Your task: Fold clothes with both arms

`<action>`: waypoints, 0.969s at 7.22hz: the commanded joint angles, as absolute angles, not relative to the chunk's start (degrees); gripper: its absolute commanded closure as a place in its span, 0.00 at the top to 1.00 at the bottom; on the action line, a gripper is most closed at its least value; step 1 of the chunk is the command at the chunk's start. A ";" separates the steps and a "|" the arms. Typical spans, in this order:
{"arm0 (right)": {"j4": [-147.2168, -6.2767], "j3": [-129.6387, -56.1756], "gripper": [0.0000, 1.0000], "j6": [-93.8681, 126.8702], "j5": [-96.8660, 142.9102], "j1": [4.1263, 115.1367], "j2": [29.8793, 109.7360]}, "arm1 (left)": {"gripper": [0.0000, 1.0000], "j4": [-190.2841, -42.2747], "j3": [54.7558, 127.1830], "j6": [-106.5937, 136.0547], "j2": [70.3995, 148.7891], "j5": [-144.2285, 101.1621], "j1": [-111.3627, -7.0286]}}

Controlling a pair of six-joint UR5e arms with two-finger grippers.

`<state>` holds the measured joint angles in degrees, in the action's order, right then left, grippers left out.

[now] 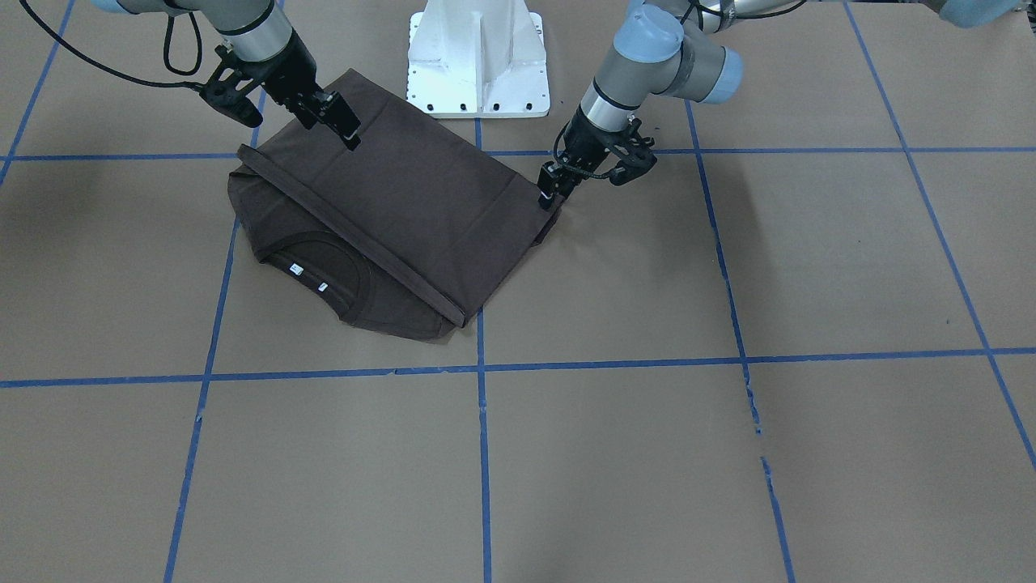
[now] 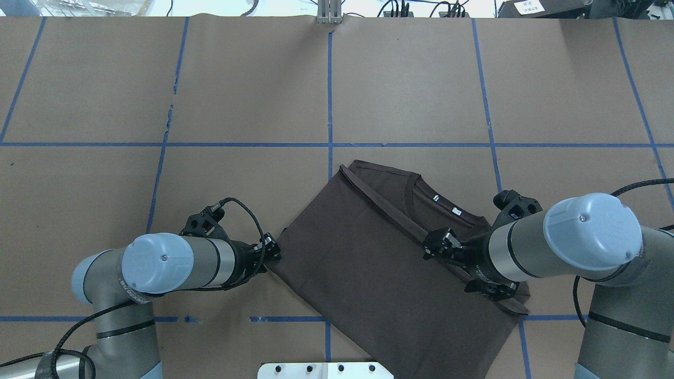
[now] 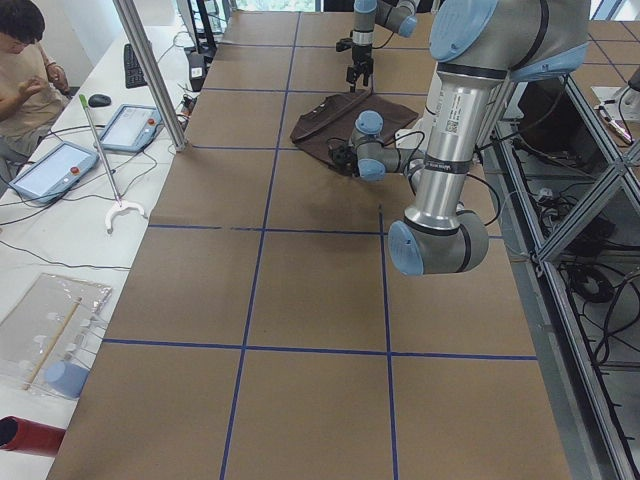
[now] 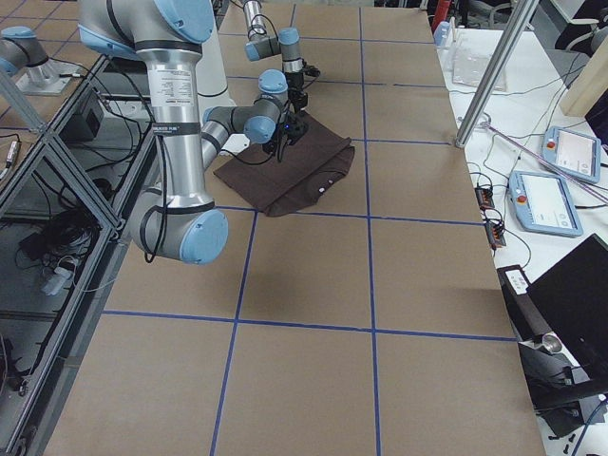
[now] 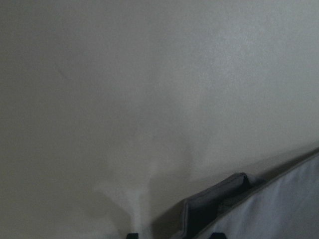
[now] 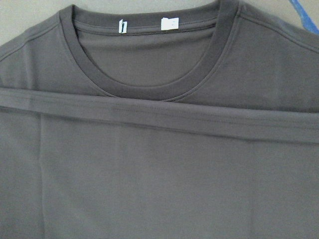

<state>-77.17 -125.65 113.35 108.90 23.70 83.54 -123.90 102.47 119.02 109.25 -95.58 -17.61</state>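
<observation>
Finds the dark brown T-shirt (image 2: 368, 252) at 5 o'clock on the surface (image 2: 421, 79) in the overhead view, folded once, its hem (image 6: 149, 112) laid just below the collar (image 6: 89, 74) and white neck tags (image 6: 169, 23). Loses the shirt's near corner off that view's bottom edge, and its 3 o'clock side under the right arm (image 2: 553, 242). Places the right hand (image 2: 439, 245) over the fold near the hem, its fingers spread. Places the left hand (image 2: 271, 251) at the shirt's 9 o'clock corner; makes out, in the dim, blurred left wrist view, only two dark fingertips (image 5: 132, 235) at the bottom edge, spread apart astride the cloth's raised, gaping edge. Notes brown paper and blue tape lines (image 2: 329, 105) gridding the surface, the white pedestal (image 1: 477, 57) at 6 o'clock, and, at 12 o'clock, a bench with tablets (image 3: 55, 168) and a seated person (image 3: 20, 70).
</observation>
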 commanded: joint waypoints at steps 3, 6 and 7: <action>-77.17 -125.16 1.00 113.38 108.81 23.56 83.32 | 0.00 -123.31 102.83 120.24 109.51 -94.75 -17.40; -77.17 -124.80 1.00 113.64 108.46 23.47 82.88 | 0.00 -118.21 103.80 114.65 109.60 -94.66 -19.76; -77.17 -124.80 1.00 113.73 108.37 23.47 82.88 | 0.00 -118.21 103.62 111.56 109.95 -94.75 -21.95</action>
